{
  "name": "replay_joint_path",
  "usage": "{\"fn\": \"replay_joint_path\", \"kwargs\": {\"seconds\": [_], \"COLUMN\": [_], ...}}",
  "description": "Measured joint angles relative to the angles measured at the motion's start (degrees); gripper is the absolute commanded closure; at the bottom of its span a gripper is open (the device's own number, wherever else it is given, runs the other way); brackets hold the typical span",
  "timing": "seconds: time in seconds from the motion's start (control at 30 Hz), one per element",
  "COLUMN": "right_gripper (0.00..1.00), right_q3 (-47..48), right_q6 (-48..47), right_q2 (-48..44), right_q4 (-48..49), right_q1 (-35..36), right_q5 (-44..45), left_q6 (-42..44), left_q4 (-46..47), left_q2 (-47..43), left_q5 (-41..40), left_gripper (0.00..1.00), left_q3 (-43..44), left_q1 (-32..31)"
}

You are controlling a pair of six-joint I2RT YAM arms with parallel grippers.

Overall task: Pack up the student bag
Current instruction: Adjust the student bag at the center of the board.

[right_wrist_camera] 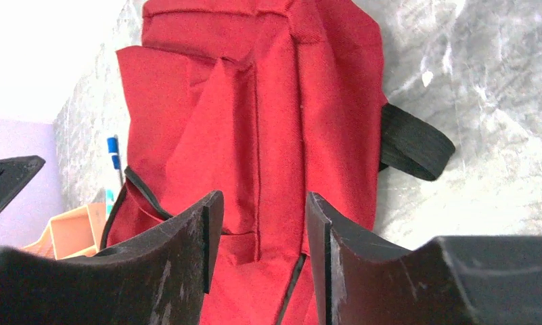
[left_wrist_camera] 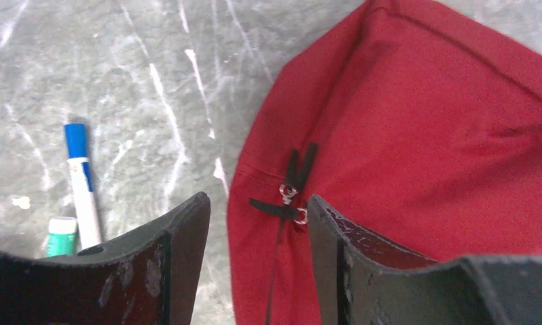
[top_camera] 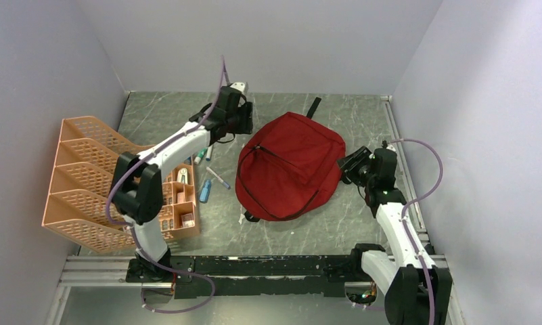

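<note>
The student bag [top_camera: 288, 166] is a red backpack lying flat in the middle of the table, its black zipper line curving along the left side. My left gripper [top_camera: 245, 119] hovers at the bag's upper left corner. In the left wrist view this gripper [left_wrist_camera: 258, 203] stands open over the bag's edge [left_wrist_camera: 423, 135], with two zipper pulls [left_wrist_camera: 291, 198] just ahead of the right finger and nothing gripped. My right gripper [top_camera: 349, 166] is at the bag's right edge. In the right wrist view it [right_wrist_camera: 264, 200] is open, with red fabric [right_wrist_camera: 254, 122] behind the gap.
An orange mesh organiser [top_camera: 92, 176] stands at the left, with small boxes in its front tray. Several pens and markers [top_camera: 217, 177] lie between it and the bag, one blue-capped marker [left_wrist_camera: 78, 176] among them. A black strap [right_wrist_camera: 413, 142] sticks out from the bag's far side.
</note>
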Motion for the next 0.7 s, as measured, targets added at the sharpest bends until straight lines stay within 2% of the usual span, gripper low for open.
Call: {"fn": "replay_joint_path", "kwargs": {"seconds": [0.13,0.27,0.47,0.7], "right_gripper": [0.54,0.54,0.54,0.52], "right_q3": [3.69,8.85,17.00,17.62], "right_q6": [-1.90,-5.14,-9.22,-10.58], "right_q2": [2.45,7.34,14.43,16.55], "right_q4": [-1.73,-4.24,-5.92,-6.51], "right_q1": [1.22,6.97,19.02,22.25], "right_q5": [-1.33,-1.68,-0.31,1.84], "left_q6": [-2.97,-6.64,-11.96,-17.31], "left_q4": [5.57,8.35,9.68,10.19], "left_q2": [-4.24,-1.77,3.02,3.28], "left_q5": [4.11,7.89,9.57,8.92], "left_gripper": [0.44,0.45,0.44,0.43], "left_q3": [-6.88,-9.84,-10.10,-9.46], "left_q1": [0.00,-0.28,-1.38,-5.90]}}
